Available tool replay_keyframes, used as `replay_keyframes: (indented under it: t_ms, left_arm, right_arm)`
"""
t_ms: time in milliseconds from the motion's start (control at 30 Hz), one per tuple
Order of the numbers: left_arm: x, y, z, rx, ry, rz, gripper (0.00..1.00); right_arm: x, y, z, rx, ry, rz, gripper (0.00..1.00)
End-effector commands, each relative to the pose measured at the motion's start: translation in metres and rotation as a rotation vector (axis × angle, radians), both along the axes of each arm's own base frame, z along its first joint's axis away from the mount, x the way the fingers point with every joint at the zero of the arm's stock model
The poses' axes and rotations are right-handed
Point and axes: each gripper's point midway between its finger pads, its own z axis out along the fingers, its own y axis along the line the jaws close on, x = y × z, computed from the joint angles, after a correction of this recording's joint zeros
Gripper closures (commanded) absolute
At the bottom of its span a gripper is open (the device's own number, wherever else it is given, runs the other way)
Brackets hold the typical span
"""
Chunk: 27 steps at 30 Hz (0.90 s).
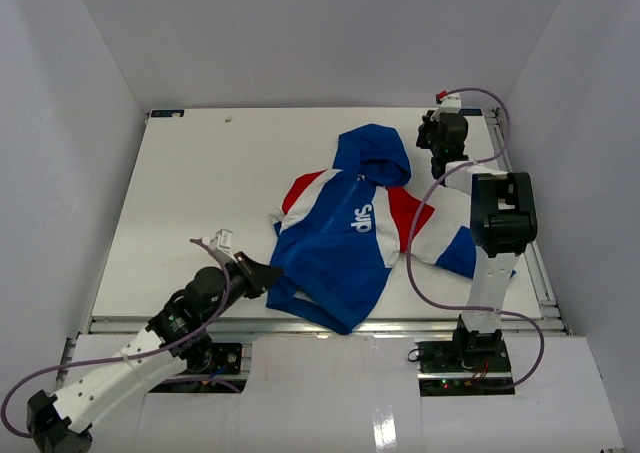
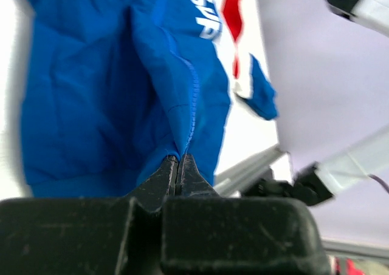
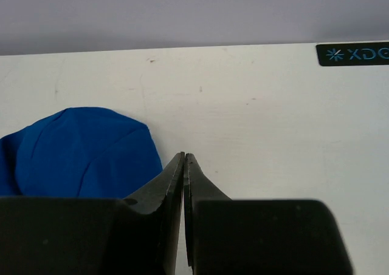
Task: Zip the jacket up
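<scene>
The blue jacket (image 1: 335, 253) lies on the white table with its hood toward the back, red and white sleeve panels spread to both sides and white lettering on the chest. My left gripper (image 1: 272, 273) is at the jacket's lower left hem. In the left wrist view its jaws (image 2: 179, 158) are shut on nothing, above the blue fabric. My right gripper (image 1: 437, 141) hovers at the back right, just right of the hood (image 3: 79, 153), shut with nothing between its fingers (image 3: 184, 158).
White walls enclose the table (image 1: 180, 203) on three sides. The jacket's lower edge hangs slightly over the metal rail (image 1: 400, 323) at the table's near edge. The right arm's cable (image 1: 420, 263) loops over the jacket's right sleeve. A black label (image 3: 352, 54) marks the table's back edge.
</scene>
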Motion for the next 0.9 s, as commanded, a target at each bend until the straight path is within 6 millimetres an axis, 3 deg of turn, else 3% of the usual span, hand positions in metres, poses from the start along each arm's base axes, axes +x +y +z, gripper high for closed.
replay_keyframes:
  t_ms: [0,67,133,200,233,300,367,400,433,467,500,567,633,700,867]
  left_arm:
    - [0.027,0.008,-0.003,0.104,0.031,0.129,0.95]
    - [0.031,0.005,-0.01,0.122,0.064,0.138,0.67]
    - [0.035,0.004,-0.008,0.129,0.06,0.148,0.52]
    - [0.039,0.005,0.003,0.14,0.022,0.152,0.38]
    - [0.042,0.002,0.02,0.135,-0.021,0.141,0.31]
    - [0.046,-0.004,0.042,0.19,-0.105,0.093,0.19]
    - [0.052,-0.014,0.076,0.219,-0.186,0.041,0.02]
    - [0.054,-0.02,0.099,0.21,-0.222,0.021,0.02]
    - [0.059,-0.026,0.098,0.265,-0.241,-0.01,0.02]
    - [0.06,-0.03,0.103,0.282,-0.248,-0.027,0.02]
    - [0.064,-0.036,0.111,0.294,-0.259,-0.046,0.02]
    - [0.069,-0.048,0.121,0.305,-0.278,-0.088,0.02]
    - [0.072,-0.058,0.126,0.313,-0.305,-0.123,0.02]
    - [0.076,-0.067,0.124,0.325,-0.322,-0.157,0.02]
    - [0.074,-0.086,0.104,0.367,-0.385,-0.277,0.02]
  right_arm:
    - [-0.006,0.038,0.031,0.099,-0.061,0.174,0.92]
    - [-0.019,0.043,0.028,0.135,-0.035,0.189,0.92]
    - [-0.032,0.05,0.041,0.154,-0.042,0.205,0.92]
    - [-0.05,0.06,0.042,0.168,-0.014,0.228,0.92]
    - [-0.062,0.072,0.047,0.171,0.013,0.257,0.92]
    - [-0.084,0.095,0.064,0.163,0.037,0.307,0.82]
    - [-0.109,0.107,0.056,0.146,0.125,0.324,0.64]
    - [-0.13,0.12,0.063,0.122,0.148,0.354,0.54]
    - [-0.143,0.128,0.065,0.1,0.164,0.364,0.33]
    - [-0.164,0.141,0.075,0.054,0.156,0.387,0.28]
    - [-0.179,0.143,0.066,0.024,0.205,0.39,0.25]
    - [-0.22,0.157,0.072,-0.014,0.224,0.436,0.18]
    - [-0.251,0.152,0.05,-0.022,0.308,0.441,0.11]
    - [-0.277,0.147,0.041,0.004,0.363,0.435,0.06]
    - [-0.332,0.161,0.037,0.038,0.382,0.548,0.1]
